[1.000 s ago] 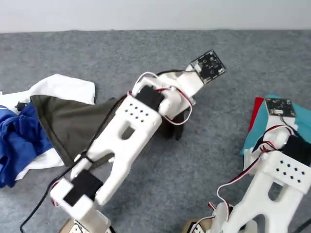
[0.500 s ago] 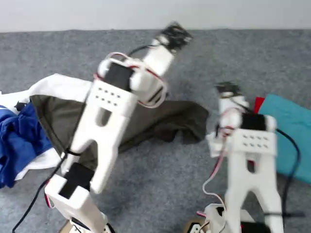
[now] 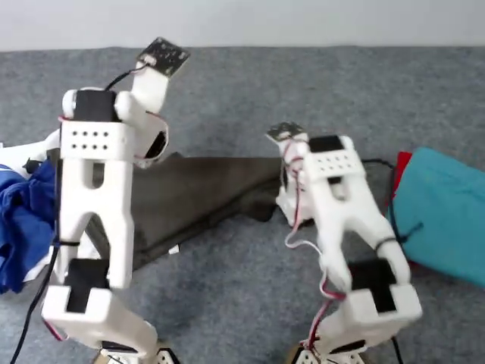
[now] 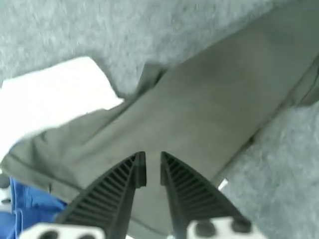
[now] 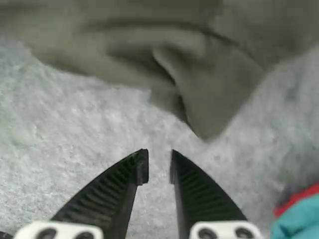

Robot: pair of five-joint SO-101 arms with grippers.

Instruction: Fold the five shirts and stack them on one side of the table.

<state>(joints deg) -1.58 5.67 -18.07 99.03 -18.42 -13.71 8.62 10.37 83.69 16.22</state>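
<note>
Olive shirt [image 3: 204, 197]: mid-table, spread flat, unfolded. Left gripper [image 4: 151, 162]: above its left part, jaws narrowly parted, empty. Right gripper [image 5: 159, 159]: just off its rumpled right end, likewise. Teal shirt [image 3: 447, 212], folded over red shirt [image 3: 399, 171]: right side. Blue shirt [image 3: 23, 227], white shirt [image 4: 50, 99]: heaped left. Judged: two stacked, three remaining.

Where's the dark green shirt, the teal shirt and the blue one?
dark green shirt [image 3: 204, 193], high view, its flat middle.
teal shirt [image 3: 447, 216], high view, its smooth top.
blue shirt [image 3: 23, 227], high view, its crumpled middle.
</note>
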